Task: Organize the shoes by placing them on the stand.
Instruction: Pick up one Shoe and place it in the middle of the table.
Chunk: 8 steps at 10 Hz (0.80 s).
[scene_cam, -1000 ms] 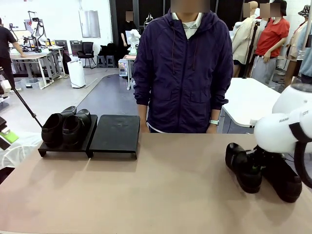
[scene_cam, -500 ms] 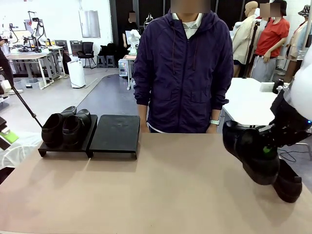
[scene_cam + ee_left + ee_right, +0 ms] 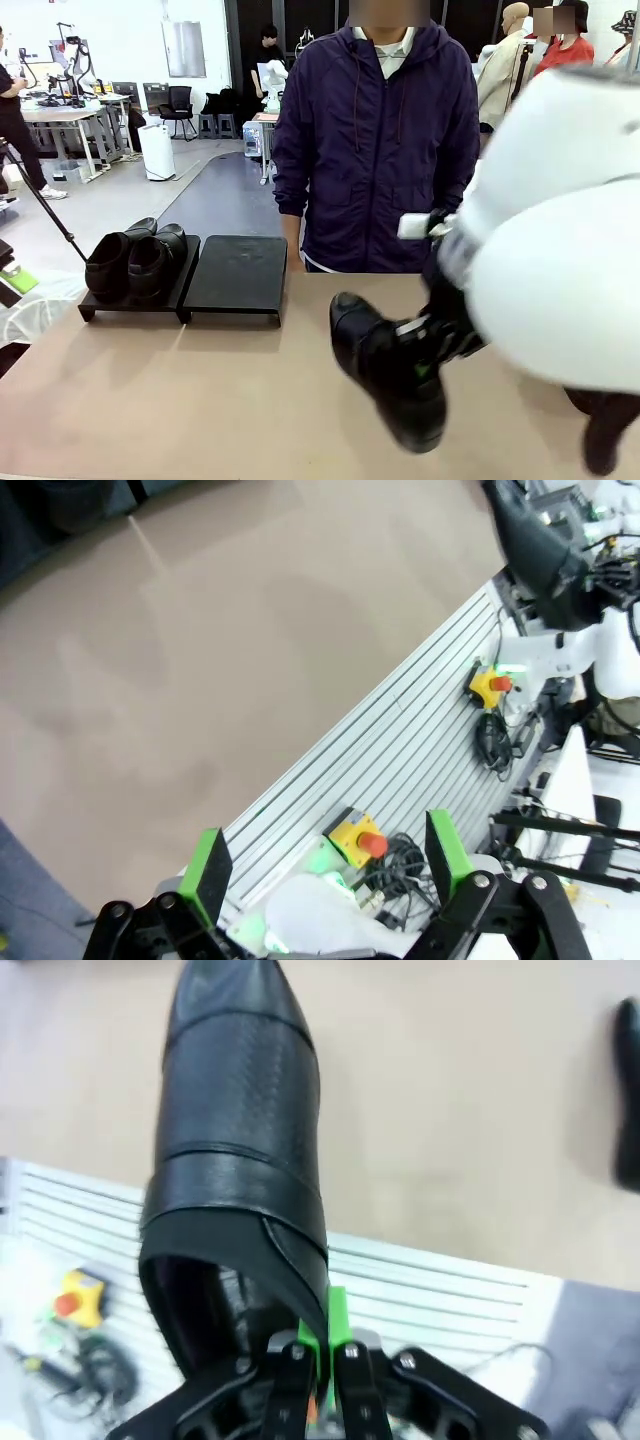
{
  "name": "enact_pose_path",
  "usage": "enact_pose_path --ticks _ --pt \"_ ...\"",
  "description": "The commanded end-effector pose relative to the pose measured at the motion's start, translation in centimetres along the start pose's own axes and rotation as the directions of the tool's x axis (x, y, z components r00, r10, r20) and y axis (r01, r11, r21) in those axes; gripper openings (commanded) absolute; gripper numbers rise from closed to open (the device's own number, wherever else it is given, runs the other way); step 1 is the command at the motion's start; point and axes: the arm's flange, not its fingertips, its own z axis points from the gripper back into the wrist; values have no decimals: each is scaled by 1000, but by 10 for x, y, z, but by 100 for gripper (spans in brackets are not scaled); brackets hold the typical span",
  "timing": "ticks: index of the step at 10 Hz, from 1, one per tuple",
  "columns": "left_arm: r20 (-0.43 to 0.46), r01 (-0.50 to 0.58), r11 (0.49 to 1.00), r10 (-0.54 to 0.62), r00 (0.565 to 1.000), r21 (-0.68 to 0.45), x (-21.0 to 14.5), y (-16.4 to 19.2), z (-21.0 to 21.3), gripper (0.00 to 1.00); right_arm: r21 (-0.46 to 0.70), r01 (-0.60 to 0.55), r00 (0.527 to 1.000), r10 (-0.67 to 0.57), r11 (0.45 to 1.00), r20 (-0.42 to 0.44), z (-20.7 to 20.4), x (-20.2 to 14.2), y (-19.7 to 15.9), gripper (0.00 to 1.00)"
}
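The right claw (image 3: 322, 1342) is pinched shut on the heel collar of a black shiny leather dress shoe (image 3: 240, 1150). Its green pads (image 3: 336, 1315) clamp the thin leather edge beside the shoe's opening, and the rounded toe points straight away from the claw. In the front view this shoe hangs tilted in the air above the tan tabletop (image 3: 200, 400), toe end toward the robot's left.

Well beyond that toe, far from the right claw, sits the low flat black stand (image 3: 235, 275), made of two rectangular platforms side by side. A pair of matching black shoes (image 3: 130, 262) rests together on the platform farther from the claw.

Off to one side of the right claw, a dark strip (image 3: 628, 1090) lies on the tabletop at the edge of its wrist view. It is probably the fourth shoe, but most of it is cut off.

The left claw (image 3: 328, 870) stands wide open, its green fingertips (image 3: 210, 872) well apart with nothing between them. Just under and ahead of it runs a silver slotted metal rail (image 3: 400, 750) along the robot's edge of the table. The rail carries two yellow boxes with red buttons (image 3: 360, 838) and a tangle of black cables (image 3: 400, 865).

A person in a dark purple zipped jacket (image 3: 375, 150) stands at the far side of the table, behind the right claw.
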Motion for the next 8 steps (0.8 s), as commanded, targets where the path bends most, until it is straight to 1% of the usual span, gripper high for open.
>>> enact_pose_path --ticks 1,3,4,5,6,7,8 --pt "-9 -9 1000 9 1000 -1 -2 0 2 100 -40 141 990 -141 989 -6 -50 25 28 0" --pt "-9 -9 1000 9 1000 -1 -2 0 2 100 -37 224 973 -221 974 60 -92 42 65 0" --pt "-9 -9 1000 9 1000 -1 -2 0 2 100 11 193 980 -193 981 49 -109 48 81 0" --pt "-9 -9 1000 9 1000 -1 -2 0 2 100 26 169 984 -170 985 46 -126 54 95 0" --pt "-9 -9 1000 9 1000 -1 -2 0 2 100 -2 158 986 -158 987 53 -143 60 105 0" --pt "-9 -9 1000 9 1000 -1 -2 0 2 100 -1 197 979 -197 980 47 -158 67 109 0" --pt "-9 -9 1000 9 1000 -1 -2 0 2 100 -1 201 979 -201 980 22 -170 70 111 0"
